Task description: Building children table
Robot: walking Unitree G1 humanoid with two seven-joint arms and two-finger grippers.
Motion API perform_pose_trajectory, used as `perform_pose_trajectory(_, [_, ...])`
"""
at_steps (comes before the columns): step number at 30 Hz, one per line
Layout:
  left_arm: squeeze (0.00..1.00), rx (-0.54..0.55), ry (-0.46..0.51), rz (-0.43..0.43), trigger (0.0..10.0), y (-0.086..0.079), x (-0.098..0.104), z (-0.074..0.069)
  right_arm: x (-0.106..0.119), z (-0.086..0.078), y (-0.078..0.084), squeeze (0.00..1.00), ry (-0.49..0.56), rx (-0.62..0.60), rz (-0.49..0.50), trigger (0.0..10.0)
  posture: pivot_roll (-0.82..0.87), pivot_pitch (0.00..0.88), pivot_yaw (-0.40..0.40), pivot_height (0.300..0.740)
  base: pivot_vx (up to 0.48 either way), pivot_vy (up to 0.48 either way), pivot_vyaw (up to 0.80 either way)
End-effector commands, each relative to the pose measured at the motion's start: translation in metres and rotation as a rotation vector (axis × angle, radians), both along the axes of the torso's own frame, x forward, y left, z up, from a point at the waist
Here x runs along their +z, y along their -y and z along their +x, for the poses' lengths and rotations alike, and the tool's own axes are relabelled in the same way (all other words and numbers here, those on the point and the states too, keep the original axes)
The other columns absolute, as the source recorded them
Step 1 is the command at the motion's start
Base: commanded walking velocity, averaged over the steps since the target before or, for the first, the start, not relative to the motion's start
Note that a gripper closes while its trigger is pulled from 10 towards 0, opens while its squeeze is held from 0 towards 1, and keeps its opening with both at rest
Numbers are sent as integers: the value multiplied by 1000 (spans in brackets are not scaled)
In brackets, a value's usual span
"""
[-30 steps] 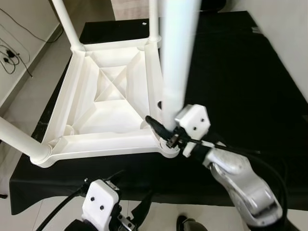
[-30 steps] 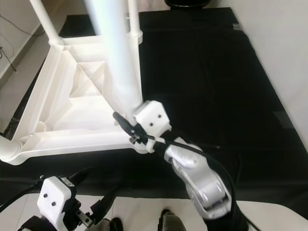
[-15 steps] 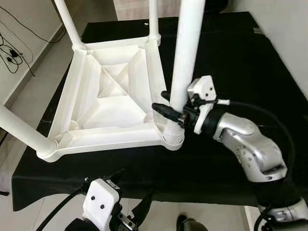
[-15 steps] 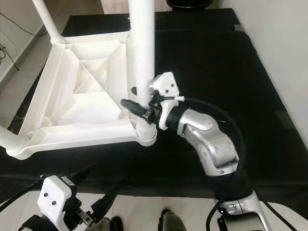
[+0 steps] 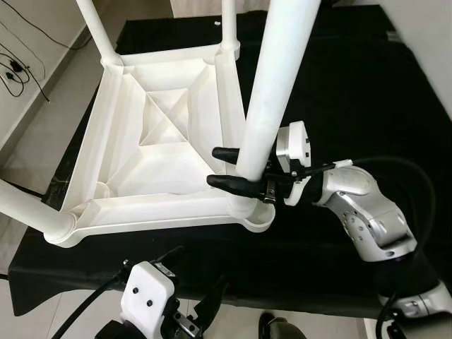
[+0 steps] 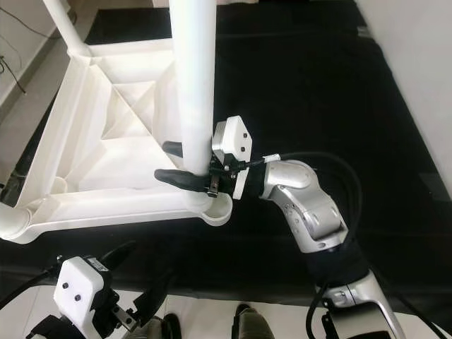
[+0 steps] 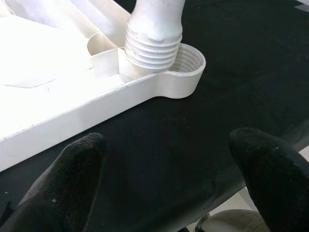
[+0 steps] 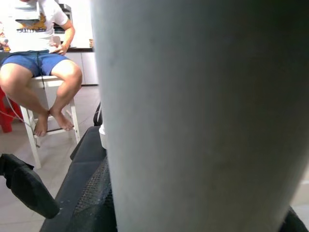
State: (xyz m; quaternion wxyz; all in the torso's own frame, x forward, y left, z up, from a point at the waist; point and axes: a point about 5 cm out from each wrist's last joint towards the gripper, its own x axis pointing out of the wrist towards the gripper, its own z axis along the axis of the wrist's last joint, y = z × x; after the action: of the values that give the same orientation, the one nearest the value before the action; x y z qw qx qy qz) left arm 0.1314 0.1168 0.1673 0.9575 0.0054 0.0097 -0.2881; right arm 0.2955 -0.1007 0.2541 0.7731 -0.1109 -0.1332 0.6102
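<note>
A white plastic children's table (image 5: 162,152) lies upside down on a black cloth (image 5: 353,85). Three legs stand in its corners: far left (image 5: 95,32), far right (image 5: 229,21), near left (image 5: 28,208). A fourth leg (image 5: 272,85) stands at the near right corner. My right gripper (image 5: 212,166) is shut on it just above the corner, one finger on each side. The leg's threaded end (image 7: 152,46) sits tilted over the socket's inner rim, with threads showing. My left gripper (image 5: 192,286) hangs open below the table's near edge.
The cloth-covered surface stretches wide to the right of the table. Its near edge (image 5: 141,282) is close to my body. Cables (image 5: 14,70) lie on the floor at the left. A person (image 8: 38,53) sits on a stool off to the left.
My right gripper has swung the fourth leg from a lean to nearly upright over the near right corner. The arm now reaches in from the right. The left gripper has stayed put.
</note>
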Motion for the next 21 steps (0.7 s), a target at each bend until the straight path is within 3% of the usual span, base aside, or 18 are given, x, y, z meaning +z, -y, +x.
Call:
perform_pose_trajectory(1, [0, -3, -23, -3, 10000, 0, 0, -4, -22, 4, -2, 0, -78, -10, -62, 10000, 89, 277, 39, 740, 0, 0, 0])
perform_pose_trajectory(6, [0, -8, -26, -3, 10000, 1, 0, -5, -17, 14, 8, 0, -95, 20, -39, 10000, 94, 282, 37, 740, 0, 0, 0])
perform_pose_trajectory(11, [0, -9, -31, -7, 10000, 1, 0, -7, -3, 15, 28, 0, -159, 174, 3, 10000, 97, 296, 34, 740, 0, 0, 0])
perform_pose_trajectory(21, [0, -14, -41, -8, 10000, 1, 1, -10, -5, 23, 30, 0, -156, 287, -83, 10000, 121, 312, 44, 740, 0, 0, 0])
